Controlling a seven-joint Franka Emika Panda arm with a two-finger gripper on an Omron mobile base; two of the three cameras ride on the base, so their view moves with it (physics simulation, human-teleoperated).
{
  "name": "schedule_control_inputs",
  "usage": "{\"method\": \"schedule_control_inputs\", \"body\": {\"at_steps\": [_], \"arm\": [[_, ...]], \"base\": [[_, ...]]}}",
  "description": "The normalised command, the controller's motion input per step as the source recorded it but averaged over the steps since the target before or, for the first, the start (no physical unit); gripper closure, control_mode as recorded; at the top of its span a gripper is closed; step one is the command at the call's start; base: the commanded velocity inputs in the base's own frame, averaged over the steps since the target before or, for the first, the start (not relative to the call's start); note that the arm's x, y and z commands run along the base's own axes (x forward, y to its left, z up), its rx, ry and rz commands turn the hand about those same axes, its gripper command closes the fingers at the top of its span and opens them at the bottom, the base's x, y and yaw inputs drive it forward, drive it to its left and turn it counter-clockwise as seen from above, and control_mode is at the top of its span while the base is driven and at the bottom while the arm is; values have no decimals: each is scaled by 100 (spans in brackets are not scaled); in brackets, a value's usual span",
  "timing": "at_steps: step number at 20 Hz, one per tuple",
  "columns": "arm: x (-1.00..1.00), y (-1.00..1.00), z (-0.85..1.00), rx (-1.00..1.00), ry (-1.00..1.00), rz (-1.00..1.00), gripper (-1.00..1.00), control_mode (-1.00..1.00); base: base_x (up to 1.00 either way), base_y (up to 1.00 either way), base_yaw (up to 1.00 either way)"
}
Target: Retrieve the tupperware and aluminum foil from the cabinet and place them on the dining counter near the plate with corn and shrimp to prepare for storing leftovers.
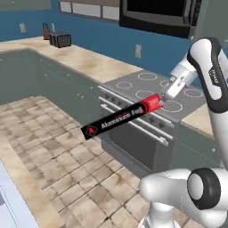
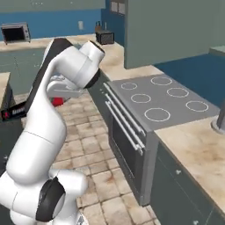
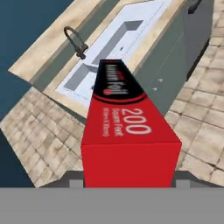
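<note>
My gripper [image 1: 163, 100] is shut on the red end of the aluminum foil [image 1: 119, 117], a long black box with white lettering. The box hangs in the air over the tiled floor, in front of the oven, slanting down to the left. In the hand view the aluminum foil [image 3: 124, 131] runs away from the camera, its red end nearest, with a dark fingertip [image 3: 75, 182] at each lower corner. From the right base, the arm hides most of the aluminum foil [image 2: 13, 112]. The tupperware, the cabinet and the plate with corn and shrimp are out of view.
A grey stove [image 1: 147, 91] with an oven door stands right of the held box. Beige worktops run along the blue wall, with a toaster [image 1: 60, 40] far back. The hand view looks down on a counter with a sink [image 3: 109, 48] and a dark faucet [image 3: 74, 41].
</note>
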Motion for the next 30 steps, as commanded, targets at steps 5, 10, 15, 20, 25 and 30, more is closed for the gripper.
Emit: {"method": "schedule_control_inputs", "body": {"at_steps": [5,10,15,20,25,30], "arm": [[0,0,0,0,0,0,100,100],[0,0,0,0,0,0,100,100],[0,0,0,0,0,0,100,100],[0,0,0,0,0,0,100,100],[0,0,0,0,0,0,100,100],[0,0,0,0,0,0,100,100]], "base": [[0,50,84],[-73,-29,76],[-33,50,51],[78,100,15],[74,100,5],[-5,100,37]]}}
